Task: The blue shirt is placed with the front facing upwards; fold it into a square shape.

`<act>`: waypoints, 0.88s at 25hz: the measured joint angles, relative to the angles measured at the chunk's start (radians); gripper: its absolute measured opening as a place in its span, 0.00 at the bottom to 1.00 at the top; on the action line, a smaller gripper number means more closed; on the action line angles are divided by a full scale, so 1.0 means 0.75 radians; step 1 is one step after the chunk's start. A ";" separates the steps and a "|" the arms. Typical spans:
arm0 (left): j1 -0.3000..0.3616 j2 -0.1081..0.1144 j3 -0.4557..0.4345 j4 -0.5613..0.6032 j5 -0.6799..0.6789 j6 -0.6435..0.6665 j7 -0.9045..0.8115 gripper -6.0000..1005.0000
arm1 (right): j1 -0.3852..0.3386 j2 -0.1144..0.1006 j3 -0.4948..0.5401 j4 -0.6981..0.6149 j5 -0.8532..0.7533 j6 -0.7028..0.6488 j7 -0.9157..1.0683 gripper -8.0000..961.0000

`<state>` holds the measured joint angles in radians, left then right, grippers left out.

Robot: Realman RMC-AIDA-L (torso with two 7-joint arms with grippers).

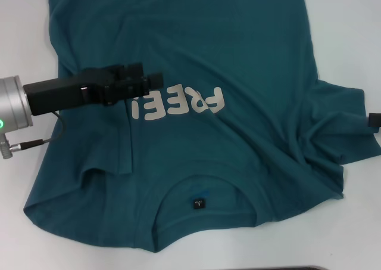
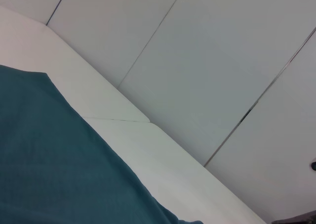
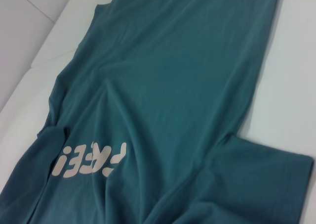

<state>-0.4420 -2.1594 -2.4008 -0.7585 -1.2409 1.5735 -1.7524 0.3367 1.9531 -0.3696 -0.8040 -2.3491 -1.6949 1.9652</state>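
The blue shirt (image 1: 238, 49) lay front up on the white surface (image 1: 345, 31), collar nearest the robot and hem running off the far edge of the head view.

The left gripper (image 1: 156, 79) hovered over the chest at the left end of the white lettering (image 1: 178, 103); whether it was wide or narrow I could not tell. The left sleeve looked already tucked inward along a crease. If the left gripper dragged sideways from there, it would likely pull that crease open or bunch cloth over the print.

The right gripper (image 1: 374, 120) showed only as a dark tip at the right sleeve's edge, its state unclear. Deep wrinkles ran from that sleeve toward the collar, and folding over them risked a lopsided square.

The cloth was dark teal, with a ribbed round collar and a small black label (image 1: 198, 204).
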 joint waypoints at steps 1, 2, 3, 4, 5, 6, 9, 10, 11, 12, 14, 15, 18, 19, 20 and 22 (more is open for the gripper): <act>0.000 0.000 0.000 0.000 0.000 -0.002 0.000 0.82 | 0.003 0.000 -0.012 0.012 0.000 0.010 0.001 0.94; 0.000 0.000 0.001 0.000 0.000 -0.004 0.000 0.82 | 0.005 0.001 -0.025 0.024 0.000 0.020 0.002 0.94; 0.000 0.000 0.001 0.000 0.000 -0.007 0.000 0.82 | 0.007 0.002 -0.035 0.034 -0.001 0.027 0.002 0.94; 0.000 0.000 0.001 0.000 0.000 -0.010 0.000 0.82 | 0.008 0.003 -0.044 0.042 -0.001 0.036 0.003 0.94; 0.000 0.000 0.001 0.000 0.000 -0.013 0.001 0.82 | 0.008 0.004 -0.051 0.047 -0.001 0.045 0.003 0.94; 0.000 0.000 0.001 0.000 0.000 -0.016 0.001 0.82 | 0.008 0.007 -0.054 0.051 -0.001 0.052 0.003 0.94; 0.000 0.001 0.001 0.001 0.000 -0.028 0.001 0.82 | 0.008 0.013 -0.057 0.060 -0.001 0.069 0.003 0.94; 0.000 0.001 0.000 0.001 0.000 -0.030 0.001 0.82 | 0.009 0.015 -0.057 0.062 -0.001 0.072 0.003 0.94; 0.000 0.001 0.000 0.002 0.000 -0.031 0.001 0.82 | 0.010 0.015 -0.057 0.065 -0.001 0.075 0.003 0.94; 0.000 0.001 0.000 0.003 0.000 -0.033 0.001 0.82 | 0.011 0.016 -0.057 0.066 -0.001 0.077 0.002 0.94; 0.000 0.001 0.000 0.005 0.000 -0.034 0.001 0.82 | 0.014 0.017 -0.057 0.067 -0.001 0.081 0.002 0.94; 0.000 0.001 0.000 0.005 0.000 -0.035 0.001 0.82 | 0.017 0.018 -0.057 0.068 -0.001 0.084 0.002 0.94; 0.000 0.002 0.000 0.007 0.000 -0.037 0.001 0.82 | 0.023 0.018 -0.057 0.068 -0.001 0.086 0.002 0.94; 0.000 0.002 0.000 0.008 0.000 -0.039 0.001 0.82 | 0.025 0.018 -0.057 0.068 -0.001 0.086 0.003 0.94; 0.000 0.002 0.000 0.011 0.001 -0.042 0.001 0.82 | 0.028 0.018 -0.057 0.068 -0.001 0.086 0.004 0.94; 0.000 0.002 0.000 0.017 0.001 -0.048 0.001 0.81 | 0.034 0.021 -0.057 0.068 -0.001 0.086 0.004 0.94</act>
<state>-0.4418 -2.1577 -2.4006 -0.7455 -1.2402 1.5376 -1.7516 0.3619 1.9686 -0.4127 -0.7532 -2.3501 -1.6303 1.9682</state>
